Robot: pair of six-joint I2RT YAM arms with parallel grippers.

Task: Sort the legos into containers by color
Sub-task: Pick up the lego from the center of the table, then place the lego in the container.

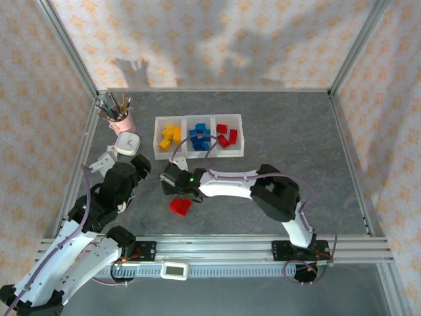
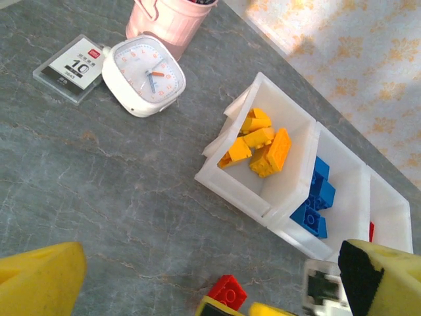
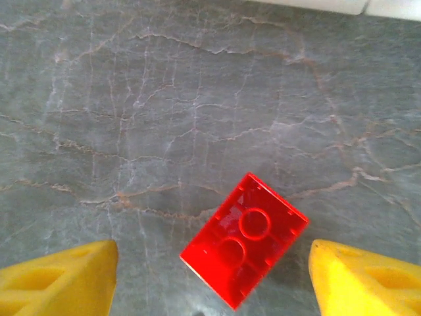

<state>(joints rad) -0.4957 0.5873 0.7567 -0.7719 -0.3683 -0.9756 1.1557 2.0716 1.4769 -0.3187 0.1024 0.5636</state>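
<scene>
Yellow-orange, blue and red legos [image 1: 199, 137] sit sorted in the containers [image 1: 197, 157], a row of three joined white bins toward the back of the grey, stone-patterned worktop [image 1: 296, 145]. Yellow-orange bricks are in the left bin, blue in the middle and red in the right; no colours look mixed.

One red brick [image 3: 245, 238] lies outside the bins, flat on the worktop. It is on the near side of the containers and apart from them.

The right end effector [image 3: 212, 263] hangs directly over this brick. Its yellow fingers [image 3: 59, 280] are spread to either side, with a gap between each finger and the brick, so it is open and grips nothing.

The left end effector [image 2: 214, 253] hovers off to the left, also wide open and empty. Its camera looks toward the bins, a white clock [image 2: 143, 76] and a pink cup [image 2: 171, 20].

Judging by this, the sorting is nearly finished. The loose red brick seems to be the only piece left outside. It has yet to be gripped, carried to the right-hand bin and released among the other reds.
</scene>
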